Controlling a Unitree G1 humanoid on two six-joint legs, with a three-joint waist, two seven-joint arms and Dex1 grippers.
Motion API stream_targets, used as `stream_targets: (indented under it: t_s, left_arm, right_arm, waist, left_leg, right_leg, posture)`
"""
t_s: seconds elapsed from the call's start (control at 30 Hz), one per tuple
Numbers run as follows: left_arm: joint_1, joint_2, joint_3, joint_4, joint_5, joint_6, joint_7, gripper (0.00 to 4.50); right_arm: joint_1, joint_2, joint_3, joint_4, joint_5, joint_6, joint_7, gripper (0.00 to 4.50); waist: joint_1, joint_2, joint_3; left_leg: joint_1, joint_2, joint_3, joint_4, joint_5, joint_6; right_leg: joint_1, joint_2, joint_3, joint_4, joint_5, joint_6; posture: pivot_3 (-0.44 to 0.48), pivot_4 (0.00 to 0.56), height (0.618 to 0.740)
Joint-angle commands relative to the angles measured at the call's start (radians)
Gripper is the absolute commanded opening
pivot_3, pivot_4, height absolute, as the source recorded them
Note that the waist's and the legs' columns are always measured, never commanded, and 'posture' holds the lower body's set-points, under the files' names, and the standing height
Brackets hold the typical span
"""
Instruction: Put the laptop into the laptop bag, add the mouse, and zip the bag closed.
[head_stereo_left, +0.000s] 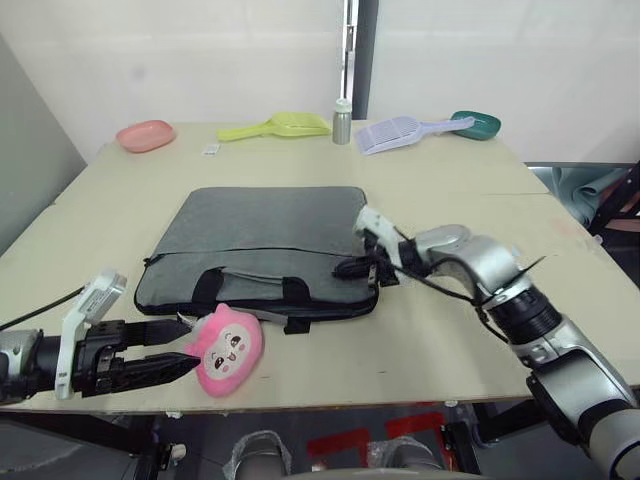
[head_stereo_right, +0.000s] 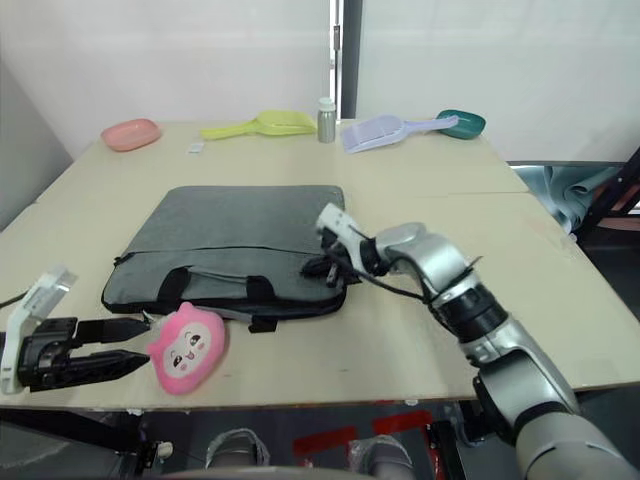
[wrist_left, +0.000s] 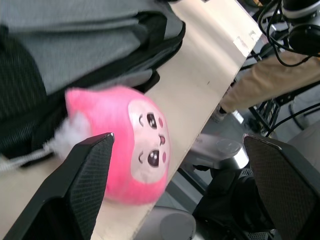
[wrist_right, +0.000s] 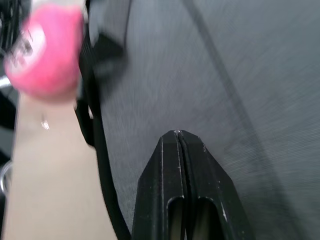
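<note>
R claw (head_stereo_left: 352, 268) was pressed together at bag (head_stereo_left: 262, 235) front edge, L claw (head_stereo_left: 172, 354) apart beside plush (head_stereo_left: 229, 349). Risk: zip pull slips, bag drags.

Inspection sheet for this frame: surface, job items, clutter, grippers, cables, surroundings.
Surface: light wooden table.
Job's things: grey laptop bag lies flat, black handles toward the robot; laptop and mouse nothing seen.
Clutter: pink plush toy at the near edge; pink dish, yellow scoop, small bottle, lilac scoop, green bowl along the far edge.
Grippers: left gripper open beside the toy; right gripper shut over the bag's right edge.
Cables: black cable along the right arm.
Surroundings: white wall behind.
</note>
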Motion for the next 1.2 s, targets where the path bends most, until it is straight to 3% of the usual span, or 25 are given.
stream_targets:
  t_s: [0.03, 0.27, 0.57, 0.63, 0.77, 0.87, 1.03, 1.2]
  left_arm:
    - [0.014, -0.038, 0.04, 0.013, -0.035, 0.03, 0.061, 4.33]
    - [0.043, -0.168, -0.02, 0.022, -0.039, 0.063, 0.217, 4.33]
    - [0.022, -0.232, -0.099, 0.046, -0.028, 0.039, 0.304, 4.33]
    - [0.015, -0.225, -0.08, 0.059, -0.035, 0.028, 0.301, 4.33]
    - [-0.027, -0.191, 0.07, 0.118, -0.171, 0.081, 0.273, 4.33]
    - [-0.006, -0.153, 0.113, 0.153, -0.178, 0.09, 0.245, 4.33]
    - [0.034, -0.128, 0.116, 0.204, -0.14, 0.069, 0.225, 4.33]
    - [0.009, -0.154, 0.04, 0.221, -0.103, 0.055, 0.256, 4.33]
  right_arm:
    - [-0.036, 0.008, 0.082, 0.06, -0.109, -0.053, 0.017, 0.06]
    - [-0.064, 0.028, 0.093, 0.135, -0.161, -0.067, 0.05, 0.06]
    - [-0.062, 0.034, 0.079, 0.132, -0.178, -0.054, 0.066, 0.06]
    - [-0.062, 0.034, 0.079, 0.13, -0.18, -0.05, 0.069, 0.06]
    - [-0.062, 0.034, 0.08, 0.132, -0.183, -0.05, 0.075, 0.06]
    - [-0.068, 0.037, 0.078, 0.137, -0.184, -0.051, 0.08, 0.06]
    - [-0.074, 0.044, 0.073, 0.15, -0.187, -0.055, 0.082, 0.06]
    - [-0.073, 0.047, 0.067, 0.136, -0.184, -0.045, 0.081, 0.06]
  waist:
    - [-0.007, 0.0, 0.0]
    - [-0.021, -0.001, -0.003]
    - [-0.018, -0.002, -0.005]
    - [-0.017, -0.002, -0.005]
    - [-0.018, -0.002, -0.006]
    - [-0.019, -0.002, -0.006]
    - [-0.019, -0.002, -0.007]
    - [-0.018, -0.001, -0.007]
  left_leg:
    - [0.001, 0.0, 0.0, 0.0, 0.0, 0.0]
    - [0.004, 0.0, -0.001, 0.003, 0.0, 0.0]
    - [0.004, 0.0, -0.002, 0.007, 0.0, 0.001]
    - [0.004, 0.0, -0.002, 0.007, 0.0, 0.001]
    - [0.004, 0.0, -0.002, 0.007, 0.0, 0.001]
    - [0.004, 0.0, -0.002, 0.007, 0.0, 0.001]
    - [0.004, 0.0, -0.002, 0.007, 0.0, 0.001]
    - [0.004, 0.0, -0.002, 0.007, 0.0, 0.001]
  right_leg:
    - [0.0, 0.0, 0.0, 0.0, 0.0, 0.0]
    - [0.004, 0.0, 0.001, 0.003, 0.0, 0.0]
    - [0.005, 0.0, 0.001, 0.007, 0.001, 0.0]
    - [0.005, 0.0, 0.0, 0.007, 0.001, 0.0]
    - [0.005, 0.0, 0.0, 0.007, 0.001, 0.0]
    - [0.005, 0.0, 0.0, 0.007, 0.001, 0.0]
    - [0.005, 0.0, 0.0, 0.006, 0.001, 0.0]
    - [0.005, 0.0, 0.0, 0.006, 0.001, 0.0]
  posture:
    - [0.0, 0.15, 0.74]
    - [0.0, 0.15, 0.74]
    - [0.0, 0.15, 0.74]
    - [0.0, 0.15, 0.74]
    - [0.0, 0.15, 0.74]
    - [0.0, 0.15, 0.74]
    - [0.0, 0.15, 0.74]
    - [0.0, 0.15, 0.74]
